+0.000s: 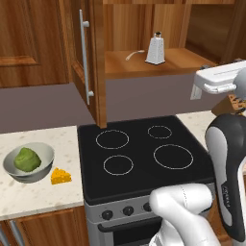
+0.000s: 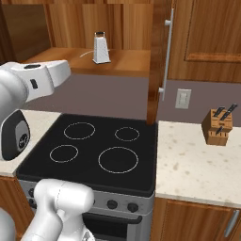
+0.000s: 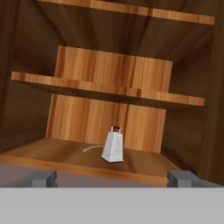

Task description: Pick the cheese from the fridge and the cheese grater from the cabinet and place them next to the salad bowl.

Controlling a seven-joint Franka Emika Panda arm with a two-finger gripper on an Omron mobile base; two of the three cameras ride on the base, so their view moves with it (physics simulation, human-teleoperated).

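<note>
The small pale grey-white cheese grater (image 3: 113, 148) stood upright on the bottom wooden shelf of the open brown wall cabinet (image 1: 99, 67), well ahead of the fingers (image 3: 113, 178), which were spread wide and empty. A good grasp would likely mean going straight in, level, and closing across the grater's narrow faces. A thin curved white object (image 3: 91, 148) lay just beside it. The orange cheese wedge (image 1: 60, 176) already sat by the grey-white salad bowl (image 1: 41, 166) on the bench; a black stovetop (image 1: 139, 156) lay below
</note>
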